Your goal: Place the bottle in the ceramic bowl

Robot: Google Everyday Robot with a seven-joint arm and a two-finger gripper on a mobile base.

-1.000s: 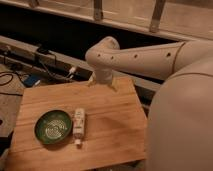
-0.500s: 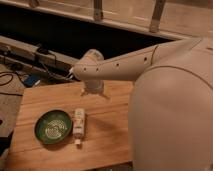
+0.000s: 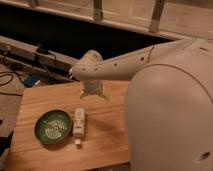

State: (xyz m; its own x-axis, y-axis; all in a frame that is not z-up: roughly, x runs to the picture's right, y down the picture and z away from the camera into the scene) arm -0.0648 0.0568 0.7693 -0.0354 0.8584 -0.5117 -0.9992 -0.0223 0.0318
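Note:
A slim cream bottle (image 3: 79, 125) lies on its side on the wooden table (image 3: 105, 135), cap toward the front edge. Right beside it on the left sits the round green ceramic bowl (image 3: 52, 126) with pale rings inside; bowl and bottle nearly touch. My gripper (image 3: 93, 93) hangs from the white arm over the far part of the table, a short way behind and slightly right of the bottle, holding nothing that I can see.
My large white arm and body (image 3: 170, 100) fill the right side. Behind the table run a dark ledge with cables (image 3: 30, 57) and a blue object (image 3: 31, 80) at the left. The table's left edge drops to the floor.
My arm has swung further left and forward, bringing the gripper over the table's far middle, closer to the bottle. Bottle and bowl have not moved.

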